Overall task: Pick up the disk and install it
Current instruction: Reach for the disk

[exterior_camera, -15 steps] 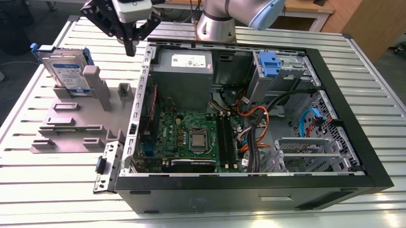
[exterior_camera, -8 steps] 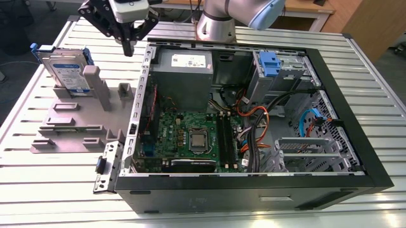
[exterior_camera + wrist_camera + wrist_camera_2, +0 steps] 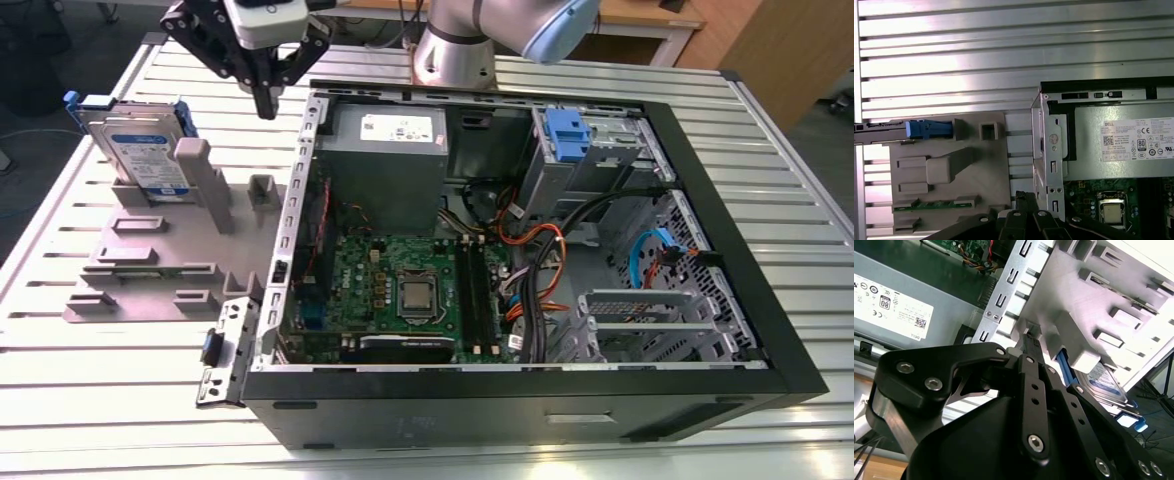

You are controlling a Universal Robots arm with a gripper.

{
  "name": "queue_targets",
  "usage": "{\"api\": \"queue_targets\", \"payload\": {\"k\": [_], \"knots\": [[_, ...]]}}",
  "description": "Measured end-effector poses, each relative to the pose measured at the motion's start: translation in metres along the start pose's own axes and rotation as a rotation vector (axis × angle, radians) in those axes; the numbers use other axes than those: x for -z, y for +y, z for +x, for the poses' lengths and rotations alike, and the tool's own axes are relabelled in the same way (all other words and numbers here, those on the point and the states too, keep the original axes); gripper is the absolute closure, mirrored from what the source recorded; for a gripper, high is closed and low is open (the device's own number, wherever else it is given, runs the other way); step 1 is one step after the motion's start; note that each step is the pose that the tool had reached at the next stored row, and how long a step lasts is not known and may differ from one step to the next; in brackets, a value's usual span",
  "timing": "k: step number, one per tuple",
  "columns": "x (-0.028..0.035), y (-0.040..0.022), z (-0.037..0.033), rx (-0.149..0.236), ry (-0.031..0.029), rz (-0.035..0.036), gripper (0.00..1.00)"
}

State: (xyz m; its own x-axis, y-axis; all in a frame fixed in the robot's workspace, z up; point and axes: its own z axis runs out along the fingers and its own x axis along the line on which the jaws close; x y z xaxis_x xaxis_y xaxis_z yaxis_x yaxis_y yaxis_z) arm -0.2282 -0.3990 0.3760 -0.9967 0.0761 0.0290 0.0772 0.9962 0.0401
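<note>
One open black computer case (image 3: 467,410) lies on the ribbed aluminium bench (image 3: 80,400), its metal rim to one side of the fingers (image 3: 267,95), which hang pressed together, holding nothing. Inside it, near the fingers, sits a grey power-supply box (image 3: 387,150) with a white printed sticker. On the fingers' other side, a grey moulded holder (image 3: 147,270) carries the disk (image 3: 140,150), upright on edge, silver, blue-framed, white-and-blue label, apart from the fingers.
</note>
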Motion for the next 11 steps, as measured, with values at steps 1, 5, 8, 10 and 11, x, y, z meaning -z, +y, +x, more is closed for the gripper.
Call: {"api": "queue_targets", "payload": {"k": [1, 5, 8, 10, 11], "knots": [[-0.0002, 0.0, 0.0004, 0.0, 0.0001, -0.0001, 0.89], [-0.0004, -0.0001, 0.0016, 0.0, 0.0012, 0.0, 0.89], [-0.0007, -0.0002, 0.0026, 0.0, 0.0031, 0.0001, 0.89], [-0.0009, -0.0003, 0.0033, 0.0, 0.0045, 0.0002, 0.89], [-0.001, -0.0003, 0.0034, 0.0, 0.0047, 0.0002, 0.89]]}}
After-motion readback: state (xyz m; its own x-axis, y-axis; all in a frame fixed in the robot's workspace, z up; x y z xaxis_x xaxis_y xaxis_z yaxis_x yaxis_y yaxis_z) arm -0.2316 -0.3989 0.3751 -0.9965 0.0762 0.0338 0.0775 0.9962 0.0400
